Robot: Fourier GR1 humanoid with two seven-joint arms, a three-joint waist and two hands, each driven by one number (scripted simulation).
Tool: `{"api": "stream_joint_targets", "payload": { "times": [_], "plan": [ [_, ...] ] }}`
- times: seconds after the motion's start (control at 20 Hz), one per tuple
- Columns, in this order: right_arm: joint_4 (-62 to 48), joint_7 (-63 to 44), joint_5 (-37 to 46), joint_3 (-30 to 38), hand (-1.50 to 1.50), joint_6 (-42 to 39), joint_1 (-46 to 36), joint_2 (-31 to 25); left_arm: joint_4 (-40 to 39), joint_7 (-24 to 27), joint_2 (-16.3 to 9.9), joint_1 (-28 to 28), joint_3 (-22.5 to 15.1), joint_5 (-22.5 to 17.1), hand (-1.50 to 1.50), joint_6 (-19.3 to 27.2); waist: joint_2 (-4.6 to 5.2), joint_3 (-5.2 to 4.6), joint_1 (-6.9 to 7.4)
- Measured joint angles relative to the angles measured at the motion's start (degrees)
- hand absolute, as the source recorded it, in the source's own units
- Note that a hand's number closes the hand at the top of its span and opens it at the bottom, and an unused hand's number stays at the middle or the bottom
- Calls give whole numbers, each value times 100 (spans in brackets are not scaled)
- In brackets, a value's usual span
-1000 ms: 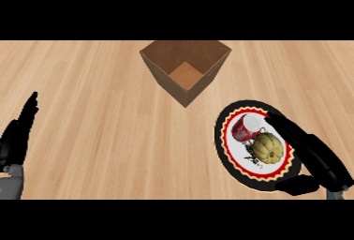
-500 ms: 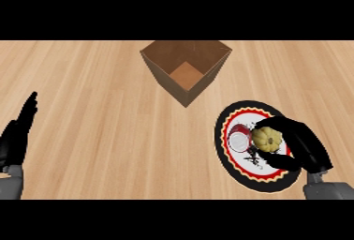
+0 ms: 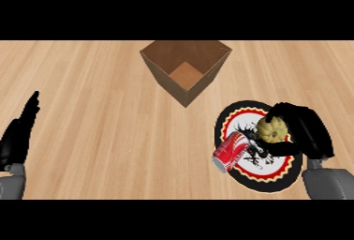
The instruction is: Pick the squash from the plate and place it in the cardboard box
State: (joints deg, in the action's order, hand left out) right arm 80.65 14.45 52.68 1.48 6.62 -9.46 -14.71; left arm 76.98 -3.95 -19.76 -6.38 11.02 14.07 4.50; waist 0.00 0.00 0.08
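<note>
Two hands: right hand (image 3: 304,131) curls its fingers around the squash (image 3: 271,131) on the plate (image 3: 235,115), beside a red can (image 3: 229,152); left hand (image 3: 19,136) rests straight-fingered at left; cardboard box (image 3: 185,65) open.

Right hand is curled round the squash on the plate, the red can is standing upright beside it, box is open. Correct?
Not quite: the red can lies on its side, overhanging the plate's left rim, as the head view shows. The right hand is curled round the squash, and the cardboard box is open.
</note>
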Motion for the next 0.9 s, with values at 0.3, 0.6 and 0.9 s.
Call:
{"api": "stream_joint_targets", "payload": {
  "times": [0.3,0.6,0.9],
  "plan": [
    [-873,-557,327,144,150,-965,-913,-637,251,-71,-81,118,36,-43,0,-135,12,-1,82],
    [-1001,-676,351,405,150,-1147,-1602,-915,327,-143,66,144,-24,97,0,-37,3,0,30],
    [-513,-449,134,398,150,-1060,-2113,-797,138,-9,27,74,66,104,0,-47,-2,-2,16]
  ]
}}
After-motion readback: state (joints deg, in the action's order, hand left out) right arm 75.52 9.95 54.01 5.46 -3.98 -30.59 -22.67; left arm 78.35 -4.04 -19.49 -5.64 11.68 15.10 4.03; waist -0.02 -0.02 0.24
